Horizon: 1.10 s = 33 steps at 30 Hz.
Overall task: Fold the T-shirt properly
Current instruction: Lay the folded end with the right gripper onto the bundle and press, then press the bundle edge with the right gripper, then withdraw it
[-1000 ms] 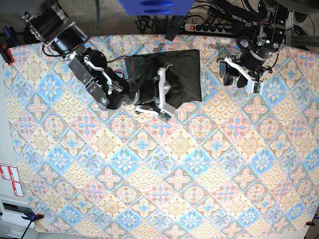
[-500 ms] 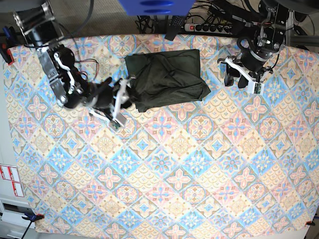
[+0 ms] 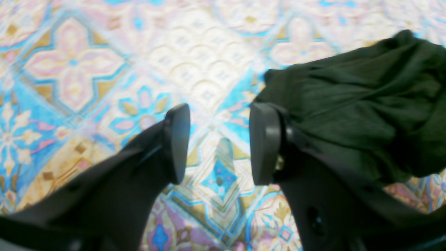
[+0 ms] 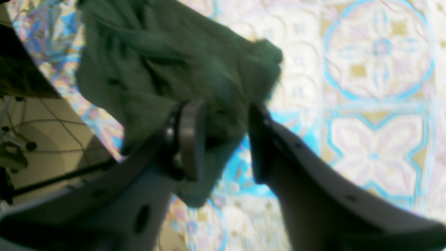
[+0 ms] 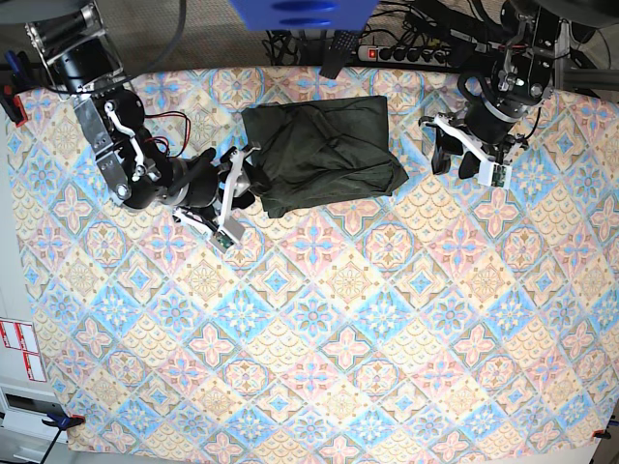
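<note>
The dark olive T-shirt [image 5: 324, 155] lies folded into a rumpled rectangle at the back middle of the patterned tablecloth [image 5: 319, 329]. My right gripper [image 5: 240, 193] is open and empty, just left of the shirt's near-left corner. In the right wrist view the gripper [image 4: 223, 139] has a wide gap between its jaws, and the shirt [image 4: 156, 66] lies just beyond its tips. My left gripper [image 5: 462, 155] is open and empty, right of the shirt and apart from it. In the left wrist view it [image 3: 219, 143] hovers over bare cloth, with the shirt's edge [image 3: 366, 111] to its right.
A power strip [image 5: 406, 53] and cables lie off the table's near-left corner. A blue object [image 5: 300, 12] hangs over the back middle. A red clamp [image 5: 10, 101] grips the left edge. The floor beyond the table edge [image 4: 31, 139] shows in the right wrist view.
My right arm drew back left off the shirt and let it lie, then edged slightly back toward its corner. The shirt's near edge settled flat. My left gripper shifted only slightly.
</note>
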Motion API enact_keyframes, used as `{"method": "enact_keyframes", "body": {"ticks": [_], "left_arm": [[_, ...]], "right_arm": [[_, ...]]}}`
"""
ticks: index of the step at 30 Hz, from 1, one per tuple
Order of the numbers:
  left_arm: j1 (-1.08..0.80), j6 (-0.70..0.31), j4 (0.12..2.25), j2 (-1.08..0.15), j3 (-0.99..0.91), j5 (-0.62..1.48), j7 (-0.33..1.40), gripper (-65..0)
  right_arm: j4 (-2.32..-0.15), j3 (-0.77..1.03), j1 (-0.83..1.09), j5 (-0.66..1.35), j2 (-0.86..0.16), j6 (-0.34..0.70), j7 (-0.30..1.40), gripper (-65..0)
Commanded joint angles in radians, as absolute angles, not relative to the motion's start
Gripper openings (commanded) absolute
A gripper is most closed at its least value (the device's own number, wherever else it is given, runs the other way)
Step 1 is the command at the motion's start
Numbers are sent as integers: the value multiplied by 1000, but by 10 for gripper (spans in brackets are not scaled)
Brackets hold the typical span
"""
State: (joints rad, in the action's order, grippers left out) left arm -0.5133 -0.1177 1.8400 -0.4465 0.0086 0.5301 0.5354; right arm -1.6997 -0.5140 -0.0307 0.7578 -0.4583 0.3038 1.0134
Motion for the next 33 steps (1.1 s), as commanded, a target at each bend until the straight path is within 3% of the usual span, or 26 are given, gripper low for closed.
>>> {"method": "enact_keyframes", "body": {"ticks": [1, 17, 19, 23, 25, 33], "left_arm": [[-515, -125, 1856, -453, 4, 535, 519, -398], [-515, -125, 1856, -453, 4, 535, 519, -398], [-515, -125, 1856, -453, 4, 535, 519, -398], [-515, -125, 1856, -453, 4, 535, 519, -398], [-515, -125, 1856, -453, 2, 535, 519, -398], [-513, -125, 1851, -453, -1, 535, 519, -398]], "right_arm": [[-1709, -506, -47, 768, -467, 309, 1000, -378], [-1584, -509, -47, 766, -466, 309, 1000, -377], [-1584, -507, -47, 766, -466, 309, 1000, -411], [-1593, -506, -47, 771, -466, 309, 1001, -577], [-1596, -513, -47, 774, -466, 309, 1006, -625], [-1733, -530, -38, 776, -466, 311, 1018, -630]]}}
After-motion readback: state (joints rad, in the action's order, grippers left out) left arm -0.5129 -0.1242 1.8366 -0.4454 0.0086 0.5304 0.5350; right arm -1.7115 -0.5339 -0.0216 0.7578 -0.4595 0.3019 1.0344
